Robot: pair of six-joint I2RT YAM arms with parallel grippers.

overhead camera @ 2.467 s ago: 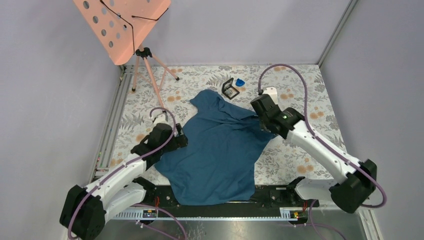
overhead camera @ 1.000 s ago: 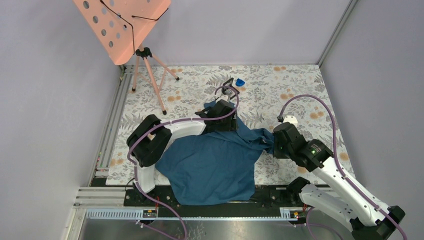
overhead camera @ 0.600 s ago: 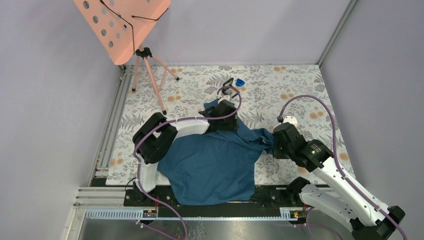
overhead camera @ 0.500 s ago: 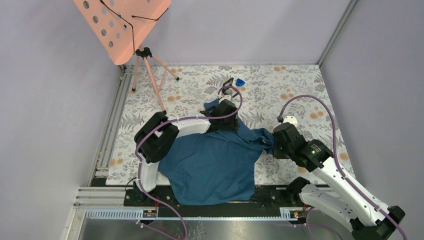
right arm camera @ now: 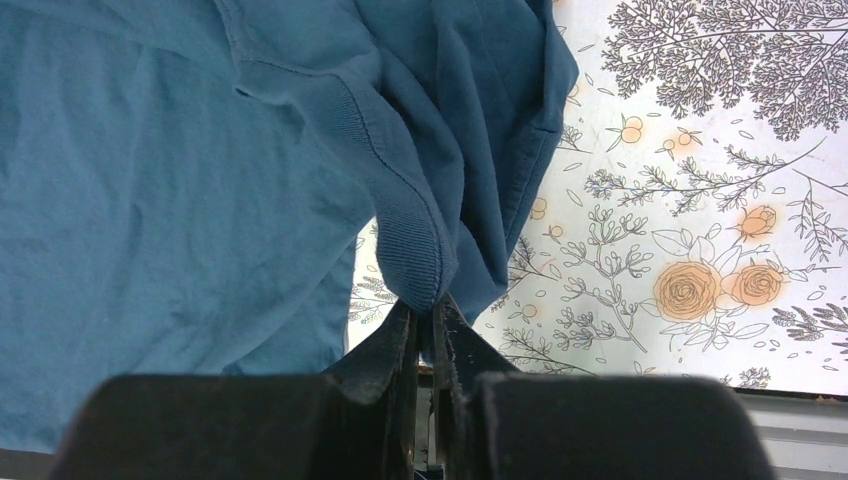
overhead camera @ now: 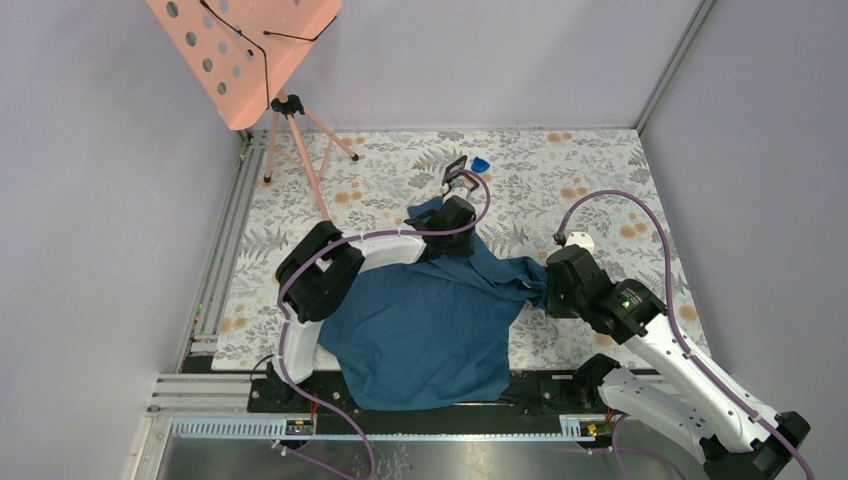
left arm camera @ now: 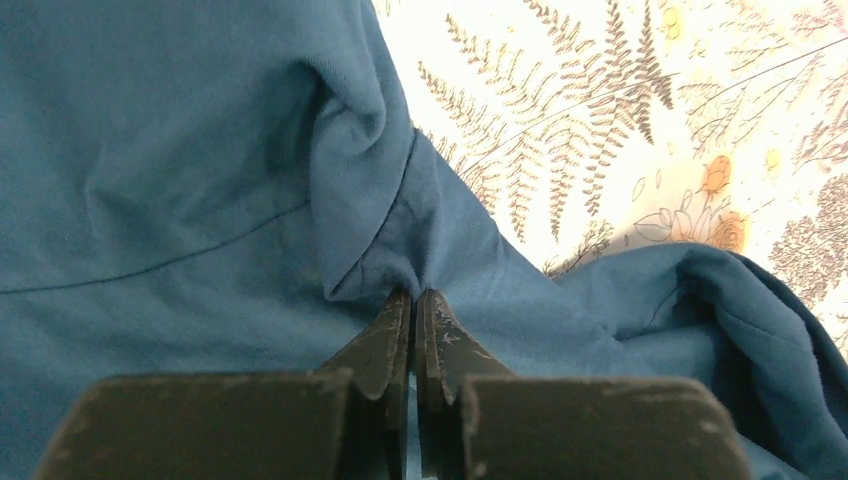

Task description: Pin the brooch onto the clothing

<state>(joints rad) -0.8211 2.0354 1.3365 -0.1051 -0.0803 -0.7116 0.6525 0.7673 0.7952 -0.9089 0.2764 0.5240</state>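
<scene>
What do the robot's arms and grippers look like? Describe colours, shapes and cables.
The left arm and right arm have white links and black joints. A purple cable runs along each. The left gripper and right gripper have black, tapered fingers.

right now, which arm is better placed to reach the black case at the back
Left, probably. The left hand pinches the shirt just in front of the black case; the right hand pinches the shirt's ribbed edge farther off.
</scene>
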